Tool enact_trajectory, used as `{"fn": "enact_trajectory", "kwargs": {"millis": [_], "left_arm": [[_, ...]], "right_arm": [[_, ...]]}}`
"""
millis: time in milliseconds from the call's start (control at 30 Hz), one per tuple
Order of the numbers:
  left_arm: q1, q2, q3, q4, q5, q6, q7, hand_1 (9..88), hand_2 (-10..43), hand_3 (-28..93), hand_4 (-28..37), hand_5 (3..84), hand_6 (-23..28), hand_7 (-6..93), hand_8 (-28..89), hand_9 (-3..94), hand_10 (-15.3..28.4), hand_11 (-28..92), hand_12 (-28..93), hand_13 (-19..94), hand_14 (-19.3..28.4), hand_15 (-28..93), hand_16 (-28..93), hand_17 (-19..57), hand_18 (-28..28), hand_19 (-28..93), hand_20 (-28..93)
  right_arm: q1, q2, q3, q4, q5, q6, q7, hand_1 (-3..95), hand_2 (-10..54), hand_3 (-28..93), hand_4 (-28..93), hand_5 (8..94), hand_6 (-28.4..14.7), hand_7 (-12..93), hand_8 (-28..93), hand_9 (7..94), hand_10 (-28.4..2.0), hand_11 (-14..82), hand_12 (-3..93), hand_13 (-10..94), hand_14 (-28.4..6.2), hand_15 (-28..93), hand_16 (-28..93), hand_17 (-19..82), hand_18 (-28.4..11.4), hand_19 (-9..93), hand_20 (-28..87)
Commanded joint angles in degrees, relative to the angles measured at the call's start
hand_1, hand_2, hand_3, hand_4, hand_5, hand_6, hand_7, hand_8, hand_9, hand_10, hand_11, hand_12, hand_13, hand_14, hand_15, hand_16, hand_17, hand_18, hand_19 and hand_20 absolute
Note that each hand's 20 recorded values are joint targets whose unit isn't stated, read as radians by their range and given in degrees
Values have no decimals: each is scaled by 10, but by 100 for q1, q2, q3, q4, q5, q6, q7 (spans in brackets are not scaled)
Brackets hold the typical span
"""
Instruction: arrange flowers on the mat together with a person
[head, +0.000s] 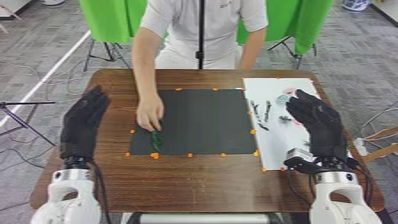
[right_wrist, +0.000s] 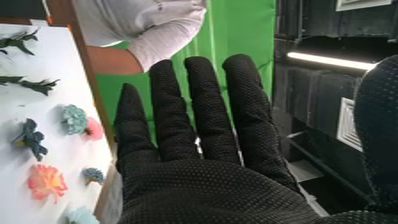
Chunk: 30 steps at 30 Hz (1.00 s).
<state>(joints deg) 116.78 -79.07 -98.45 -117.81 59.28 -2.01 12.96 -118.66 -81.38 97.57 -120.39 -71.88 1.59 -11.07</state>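
One green stem (head: 156, 142) on dark mat (head: 204, 120), person's hand (head: 150, 114) touching it | flowers (right_wrist: 46, 182) remain on sheet (head: 275, 145) beside mat; likely early | left robot hand (head: 83, 122), right robot hand (head: 318, 120) straight-fingered, empty

the robot's arms (head: 69, 205) are cased in white, with silvery collars (head: 73, 174) fitted; dark cables (head: 100, 185) are strung alongside. the left hand (head: 83, 125) and right hand (head: 322, 125) are gloved in black fabric — finely dotted. a pale short-sleeved shirt (head: 175, 22) is worn by the person (head: 149, 70).
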Motion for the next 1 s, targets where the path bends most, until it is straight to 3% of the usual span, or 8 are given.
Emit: {"fn": "enact_trajectory", "kwargs": {"millis": [33, 67, 100, 200, 733, 867, 1000], "left_arm": [[-88, -35, 90, 56, -4, -62, 116, 301, -51, 629, -177, 429, 41, 119, -60, 389, 122, 116, 138, 301, 137, 77, 10, 89, 81, 24, 175], [-55, -40, 70, 39, -15, -57, 120, 301, -51, 630, -178, 429, 41, 119, -60, 389, 122, 117, 139, 302, 137, 77, 10, 89, 81, 23, 175], [-9, -9, 139, -22, 3, 52, 157, 301, -52, 630, -178, 429, 41, 119, -60, 390, 122, 117, 139, 302, 137, 77, 10, 88, 81, 23, 176], [35, -3, 141, -33, -28, 99, 157, 300, -53, 630, -179, 430, 41, 119, -60, 391, 122, 119, 141, 303, 137, 78, 11, 88, 81, 23, 177], [111, -28, 94, -20, 14, 249, 125, 298, -56, 632, -181, 435, 40, 123, -62, 398, 123, 130, 145, 309, 142, 82, 17, 84, 80, 21, 177], [148, -45, 74, 3, 21, 292, 100, 299, -57, 633, -182, 436, 40, 125, -62, 400, 123, 132, 145, 311, 143, 82, 18, 81, 81, 20, 177], [201, -44, 59, 27, 44, 297, 116, 298, -58, 635, -182, 437, 40, 126, -63, 403, 123, 135, 146, 314, 145, 84, 20, 80, 81, 20, 177]], "right_arm": [[-33, 22, -48, -18, -52, 3, -11, 186, -95, 757, -202, 497, -14, 166, -106, 507, -143, 72, 151, 391, -149, 118, 247, 131, -163, 173, 278], [-31, 20, -42, -13, -51, -20, -10, 187, -95, 756, -202, 497, -14, 167, -106, 507, -142, 72, 151, 391, -149, 118, 247, 131, -163, 173, 278], [-29, 19, -35, -14, -52, -17, -19, 187, -95, 757, -202, 497, -13, 167, -106, 507, -142, 73, 151, 391, -149, 118, 247, 131, -163, 173, 278], [-48, 9, -21, -28, -48, 11, -13, 185, -95, 758, -202, 497, -13, 168, -107, 507, -142, 73, 151, 391, -149, 118, 247, 131, -164, 173, 278], [-36, 53, -36, -49, -188, 110, -28, 197, -95, 759, -209, 495, -11, 170, -107, 507, -139, 74, 152, 392, -149, 119, 248, 132, -164, 171, 277], [-72, 205, -15, -236, -749, 711, 59, 205, -95, 737, -246, 492, -8, 178, -109, 510, -137, 78, 153, 404, -145, 124, 248, 135, -165, 188, 286], [-101, 606, 141, -474, -2252, 1641, 544, 242, -95, 721, -280, 519, 6, 212, -127, 556, -136, 113, 156, 480, -133, 155, 265, 144, -171, 342, 351]]}}
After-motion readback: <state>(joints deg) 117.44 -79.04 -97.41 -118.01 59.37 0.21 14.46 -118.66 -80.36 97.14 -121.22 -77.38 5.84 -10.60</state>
